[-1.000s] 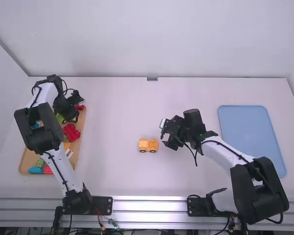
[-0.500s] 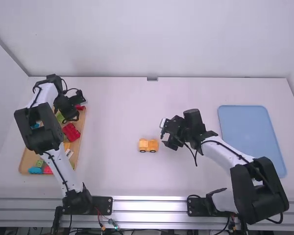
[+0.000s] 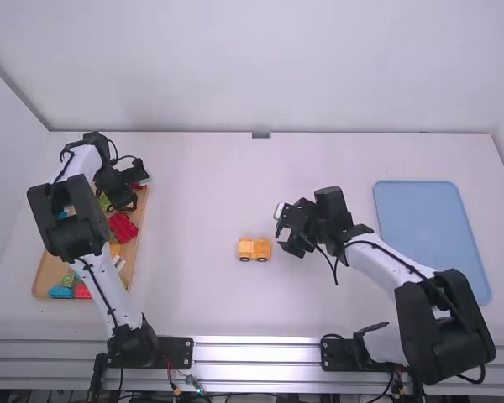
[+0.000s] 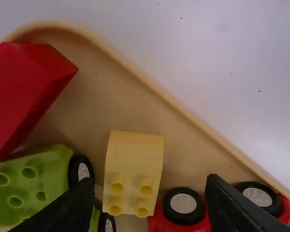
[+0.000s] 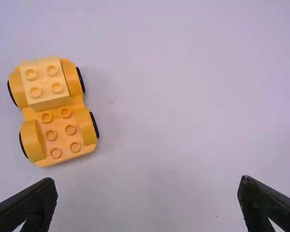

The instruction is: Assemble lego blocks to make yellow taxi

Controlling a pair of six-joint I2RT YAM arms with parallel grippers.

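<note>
Picking seems in hand: the left jaws, parted and empty, must close on the yellow block (image 4: 134, 162) in the nine-o'clock tray (image 3: 47, 273), the right jaws gaping, empty, at three o'clock from the part-built car (image 3: 254, 250).

I count one yellow car (image 5: 63, 102) with four wheels (image 5: 94, 124), one wooden tray (image 3: 47, 273) and one blue tray (image 3: 433, 235).

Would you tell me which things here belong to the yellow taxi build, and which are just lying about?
For the taxi:
yellow wheeled base
yellow block on that base
curved yellow block in the wooden tray, probably a taxi part

Lying about:
green wheeled piece, same tray
red block, same tray
red wheeled piece, same tray
blue tray, apparently unused
</note>
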